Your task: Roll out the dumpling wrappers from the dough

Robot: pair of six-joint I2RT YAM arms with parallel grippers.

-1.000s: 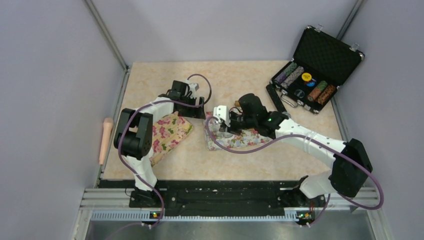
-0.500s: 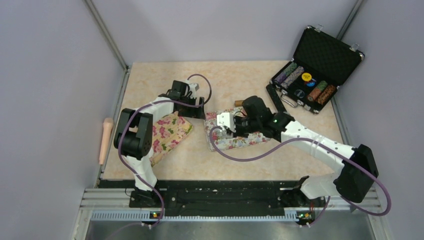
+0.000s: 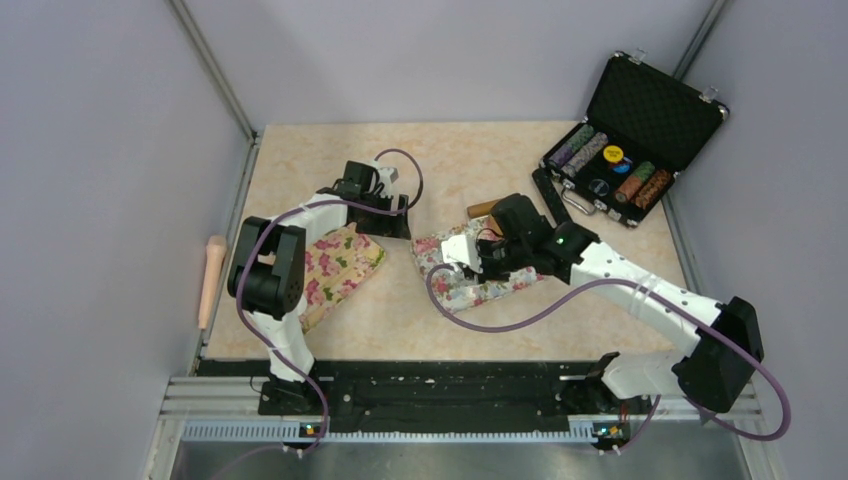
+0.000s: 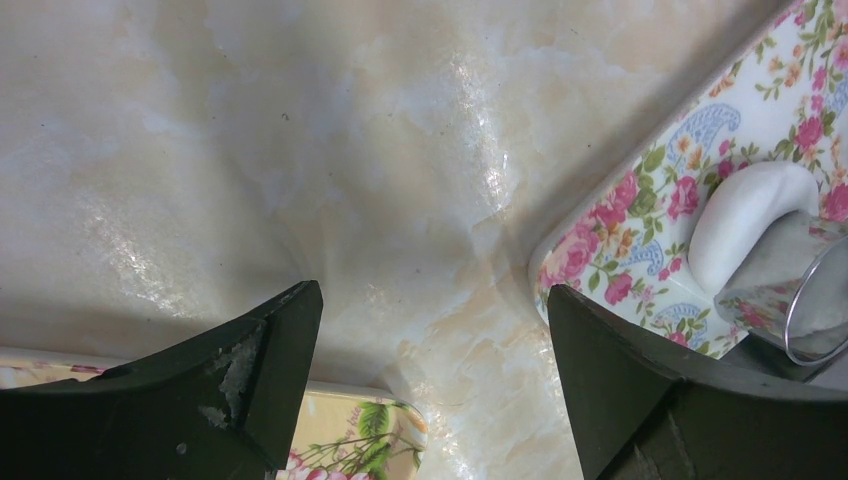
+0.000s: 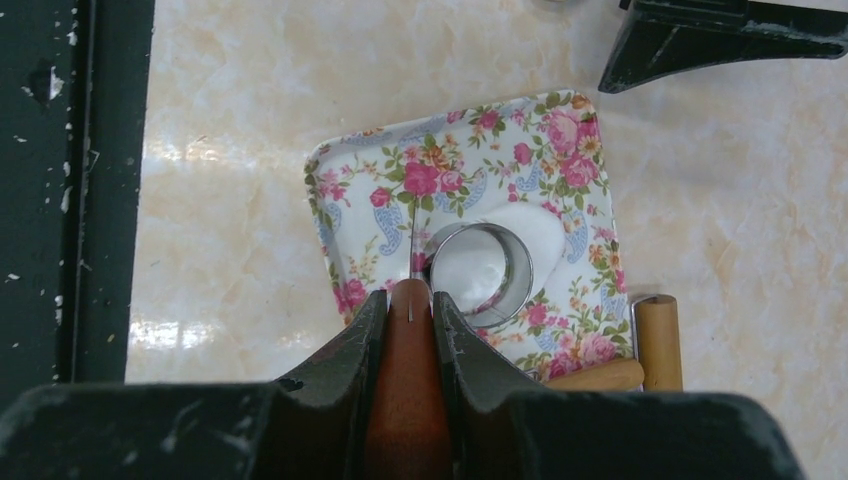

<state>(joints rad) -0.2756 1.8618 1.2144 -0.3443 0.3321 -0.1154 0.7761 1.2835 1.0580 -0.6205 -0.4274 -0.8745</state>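
walls (image 3: 450,50): plain lilac | tabletop (image 3: 300,160): beige marble (glossy glare) | corner posts (image 3: 213,72): metal

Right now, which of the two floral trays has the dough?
The blue-paisley tray under the right gripper: dough and a metal ring sit on it. The yellowish tray by the left arm shows none.

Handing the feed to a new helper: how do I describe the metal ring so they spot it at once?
On the marbled table, find the white flowered tray under the right gripper, not the yellow one to its left. A white lump of dough lies on it, and the metal ring sits on the dough: the only shiny hollow hoop.
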